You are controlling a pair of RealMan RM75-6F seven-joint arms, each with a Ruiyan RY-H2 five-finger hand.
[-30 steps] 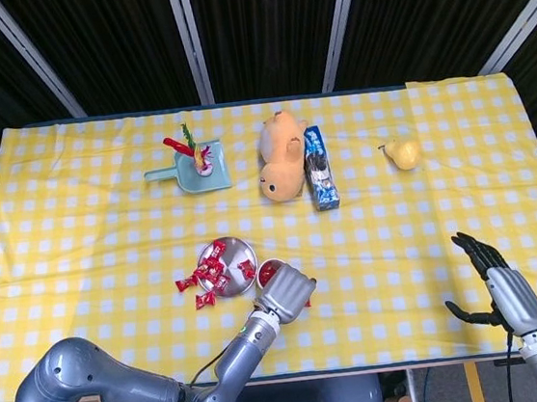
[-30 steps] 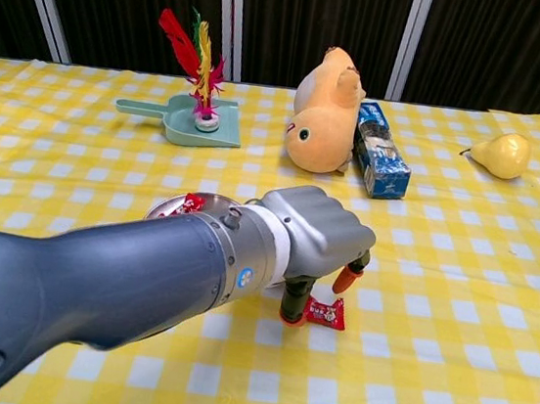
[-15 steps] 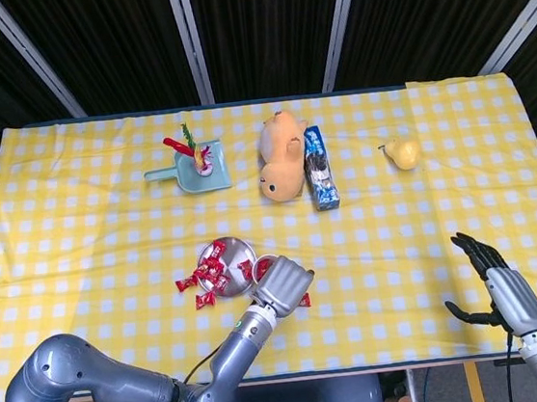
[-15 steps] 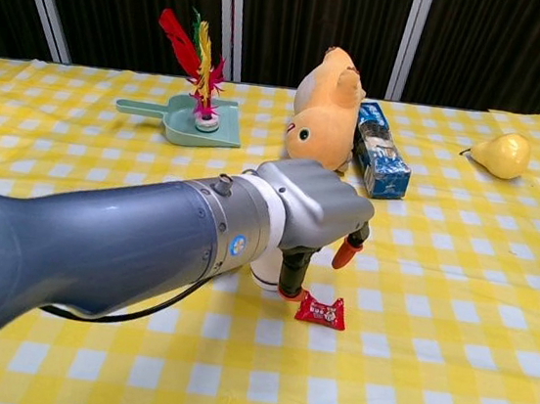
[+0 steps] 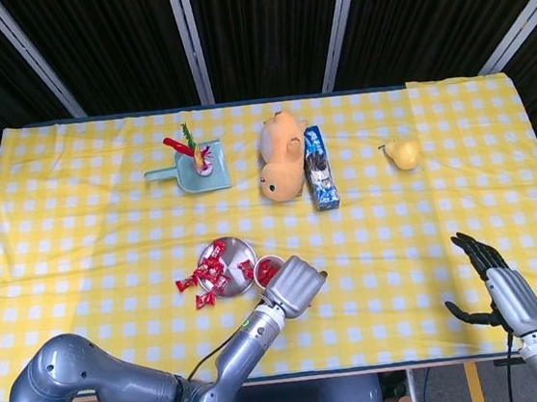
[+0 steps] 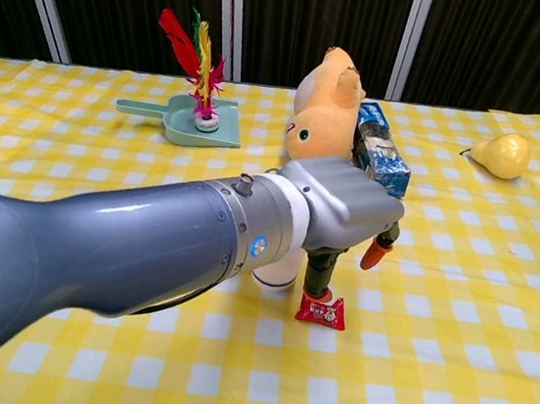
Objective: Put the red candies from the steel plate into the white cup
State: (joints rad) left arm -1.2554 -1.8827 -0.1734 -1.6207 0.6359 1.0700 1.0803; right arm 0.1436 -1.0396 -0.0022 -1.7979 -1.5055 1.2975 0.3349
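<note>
The steel plate (image 5: 237,254) lies left of centre with several red candies (image 5: 212,263) on it, and two more candies (image 5: 194,291) lie on the cloth beside it. Just to its right stands the white cup (image 5: 269,270), with red candies inside. My left hand (image 6: 347,216) hangs right of the cup with its fingers pointing down. One fingertip (image 6: 317,292) touches a red candy (image 6: 321,313) lying flat on the cloth, and the thumb stands apart. My right hand (image 5: 488,280) is open at the table's front right, holding nothing.
A yellow plush toy (image 5: 283,155), a blue box (image 5: 321,179) and a pear (image 5: 403,154) lie at the back. A teal dustpan (image 5: 196,174) holds a feathered shuttlecock (image 6: 200,65). My left arm (image 6: 116,252) hides the plate in the chest view.
My left hand has shifted a little to the right and up, and a fingertip is on the loose candy. The candy has stayed in place. The right hand has not moved.
</note>
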